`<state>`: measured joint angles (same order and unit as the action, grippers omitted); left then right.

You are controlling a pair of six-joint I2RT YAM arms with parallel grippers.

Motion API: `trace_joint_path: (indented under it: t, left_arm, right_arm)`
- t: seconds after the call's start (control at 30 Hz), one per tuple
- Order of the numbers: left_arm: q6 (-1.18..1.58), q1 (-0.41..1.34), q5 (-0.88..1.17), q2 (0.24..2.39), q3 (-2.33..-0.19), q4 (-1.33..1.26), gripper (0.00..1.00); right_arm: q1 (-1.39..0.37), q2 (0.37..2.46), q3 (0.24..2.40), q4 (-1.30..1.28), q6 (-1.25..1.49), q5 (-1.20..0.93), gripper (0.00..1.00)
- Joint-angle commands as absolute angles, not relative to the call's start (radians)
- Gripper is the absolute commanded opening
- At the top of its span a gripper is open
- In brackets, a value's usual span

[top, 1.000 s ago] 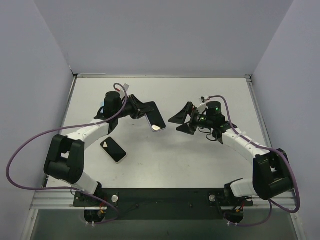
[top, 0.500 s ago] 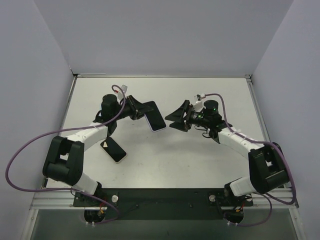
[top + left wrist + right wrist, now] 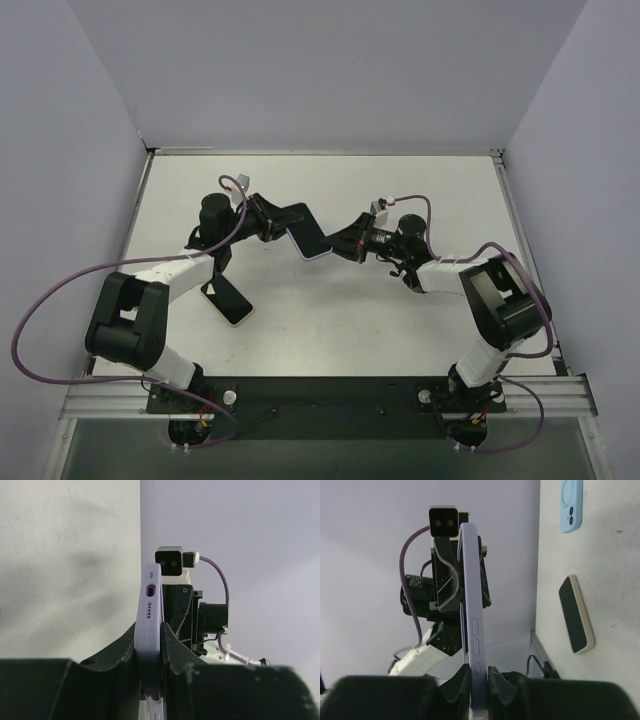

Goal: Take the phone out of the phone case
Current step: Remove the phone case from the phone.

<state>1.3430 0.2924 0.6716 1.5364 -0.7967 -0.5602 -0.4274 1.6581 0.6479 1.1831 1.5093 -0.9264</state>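
Lilac silicone phone case [image 3: 151,611], with the black-screened phone [image 3: 307,233] seated inside, is held in the air above the middle of the white table [image 3: 400,320]. One end is clamped by the left gripper [image 3: 286,220], the other by the right gripper [image 3: 342,240]. A beige-edged spare phone [image 3: 227,300] is laid flat beside the left arm.

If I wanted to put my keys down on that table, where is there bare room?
The widest bare table lies at the front, between the loose phone and the right arm. The strip along the back wall is free too. The middle is crowded: left gripper and right gripper both clamp the lavender-cased phone there.
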Motion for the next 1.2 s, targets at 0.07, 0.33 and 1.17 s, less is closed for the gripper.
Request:
trace_joint_path:
  t: [0.07, 0.33, 1.17]
  left_arm:
    - [1.377, 0.285, 0.684, 1.522, -0.798, -0.748, 0.00]
    - [1.408, 0.278, 0.680, 1.540, -0.790, -0.790, 0.00]
    - [1.424, 0.272, 0.638, 1.559, -0.805, -0.595, 0.00]
  right_arm:
    - [-0.431, 1.759, 0.600, 1.669, 1.798, -0.885, 0.21]
    - [-0.443, 1.738, 0.560, 1.669, 1.767, -0.868, 0.28]
    - [-0.466, 1.634, 0.551, 1.516, 1.626, -0.845, 0.29]
